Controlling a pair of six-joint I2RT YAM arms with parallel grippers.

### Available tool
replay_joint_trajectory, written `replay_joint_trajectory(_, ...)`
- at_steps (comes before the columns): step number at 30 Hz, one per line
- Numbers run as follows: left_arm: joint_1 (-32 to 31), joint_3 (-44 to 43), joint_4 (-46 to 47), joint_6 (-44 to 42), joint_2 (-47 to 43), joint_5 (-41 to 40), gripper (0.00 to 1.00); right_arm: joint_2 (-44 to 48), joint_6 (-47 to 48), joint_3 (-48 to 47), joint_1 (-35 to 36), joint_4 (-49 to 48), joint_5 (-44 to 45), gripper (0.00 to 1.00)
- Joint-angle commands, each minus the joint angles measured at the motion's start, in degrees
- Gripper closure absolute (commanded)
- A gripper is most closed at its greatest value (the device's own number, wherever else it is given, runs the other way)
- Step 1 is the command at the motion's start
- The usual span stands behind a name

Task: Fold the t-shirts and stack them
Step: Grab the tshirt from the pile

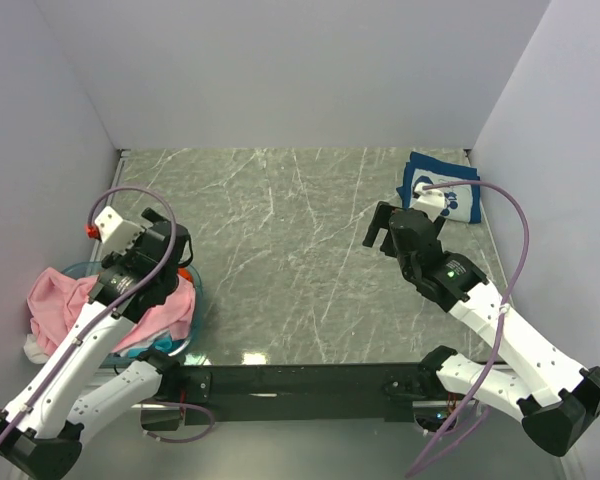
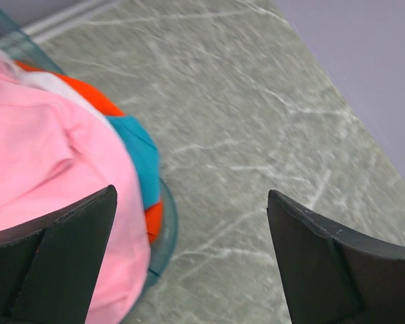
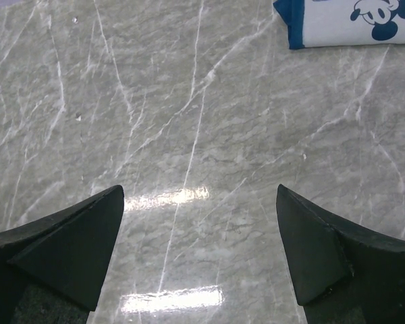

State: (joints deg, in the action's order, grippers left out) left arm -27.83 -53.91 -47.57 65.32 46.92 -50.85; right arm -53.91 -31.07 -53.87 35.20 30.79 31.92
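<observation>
Left claw and right claw are hovering spread, empty. The pink t-shirt is lying heaped in the basket: soft, light cloth, probably best pinched at a raised fold. The navy t-shirt is lying folded, far right.

On my feed I see a grey-green marbled tabletop with white veins. 3 plain, pale lavender panels box it in: the back wall, left wall and right wall. In the right wrist view, 2 bright glare patches lie on the polished surface, 1 above the other.
</observation>
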Motion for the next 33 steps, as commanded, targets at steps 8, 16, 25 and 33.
replay_joint_trajectory(8, 0.24, -0.05, -20.33, 11.74, 5.81, -9.17, 0.01, -1.37, 3.91, -0.62, -0.4, -1.6, 2.27, 0.0)
replay_joint_trajectory(16, 7.7, -1.28, -30.92, 26.0, 16.36, -11.9, 0.0, -2.87, 5.76, -1.5, -0.57, -1.17, 1.04, 0.0)
replay_joint_trajectory(25, 13.51, 3.8, -13.72, 10.8, 8.2, -10.68, 0.01, -2.6, 5.41, -0.89, -1.36, -2.13, 0.95, 0.0)
replay_joint_trajectory(33, 17.02, 9.79, -4.81, 5.17, 6.78, -6.19, 0.03, -2.87, 5.58, -0.98, -1.8, -2.48, 0.07, 0.0)
